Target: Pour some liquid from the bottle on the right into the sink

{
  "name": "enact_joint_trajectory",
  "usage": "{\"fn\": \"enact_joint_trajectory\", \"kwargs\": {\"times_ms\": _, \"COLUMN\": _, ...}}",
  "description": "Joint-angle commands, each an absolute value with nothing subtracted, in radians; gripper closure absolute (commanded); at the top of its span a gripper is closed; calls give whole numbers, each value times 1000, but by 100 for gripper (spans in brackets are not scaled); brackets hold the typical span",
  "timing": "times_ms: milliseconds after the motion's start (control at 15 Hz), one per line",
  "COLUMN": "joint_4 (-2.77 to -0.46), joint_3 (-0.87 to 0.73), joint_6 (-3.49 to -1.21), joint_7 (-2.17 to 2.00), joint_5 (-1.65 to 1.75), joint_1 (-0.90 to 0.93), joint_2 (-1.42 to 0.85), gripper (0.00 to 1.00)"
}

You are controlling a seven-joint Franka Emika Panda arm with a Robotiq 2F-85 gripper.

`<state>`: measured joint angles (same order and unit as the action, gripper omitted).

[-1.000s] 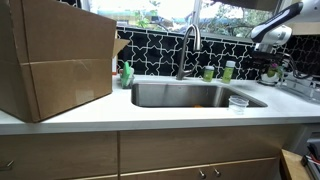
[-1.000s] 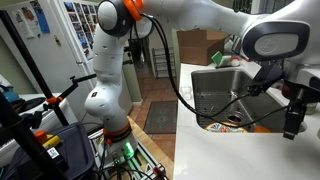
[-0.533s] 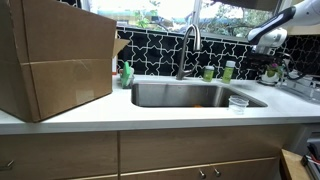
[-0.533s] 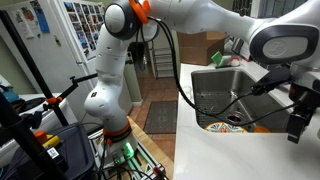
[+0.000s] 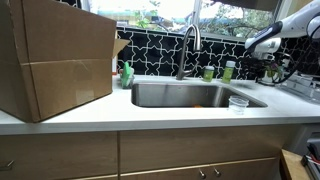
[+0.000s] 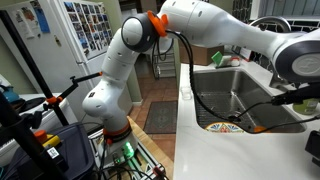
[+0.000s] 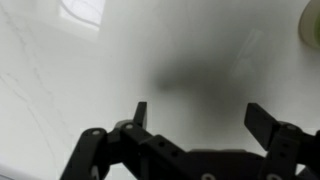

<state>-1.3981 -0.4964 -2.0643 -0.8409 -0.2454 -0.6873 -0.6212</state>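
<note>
Two green bottles stand behind the steel sink [image 5: 190, 95] to the right of the faucet; the right-hand bottle [image 5: 228, 70] is upright by the tiled wall. My gripper [image 7: 200, 112] is open and empty, hovering over bare white countertop in the wrist view. In an exterior view my arm [image 5: 268, 40] reaches in from the upper right, to the right of that bottle and apart from it. In an exterior view the sink [image 6: 240, 92] shows, and the gripper [image 6: 313, 168] is nearly off the right edge. The edge of a green bottle shows in the wrist view.
A clear plastic cup [image 5: 238, 102] stands on the counter at the sink's front right. Another green bottle [image 5: 208, 72] and the faucet [image 5: 188, 45] are behind the sink. A green soap bottle [image 5: 127, 73] and a big cardboard box [image 5: 55, 55] are at the left.
My arm has moved down and sideways, and the gripper has slid toward the frame edge in one exterior view. The jaws have stayed open.
</note>
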Motion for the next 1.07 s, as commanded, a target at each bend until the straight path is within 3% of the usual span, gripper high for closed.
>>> {"fn": "enact_joint_trajectory", "kwargs": {"times_ms": 0, "joint_4": -1261, "joint_3": -442, "joint_6": -1982, "joint_7": -881, "joint_5": -288, "joint_1": -779, "joint_2": -689, "gripper": 0}}
{"fn": "enact_joint_trajectory", "kwargs": {"times_ms": 467, "joint_4": -1060, "joint_3": -292, "joint_6": -1813, "joint_7": -832, "joint_5": -405, "joint_1": -936, "joint_2": -771, "gripper": 0}}
{"fn": "enact_joint_trajectory", "kwargs": {"times_ms": 1000, "joint_4": -930, "joint_3": -141, "joint_6": -1799, "joint_7": -892, "joint_5": -586, "joint_1": -1037, "joint_2": -856, "gripper": 0}}
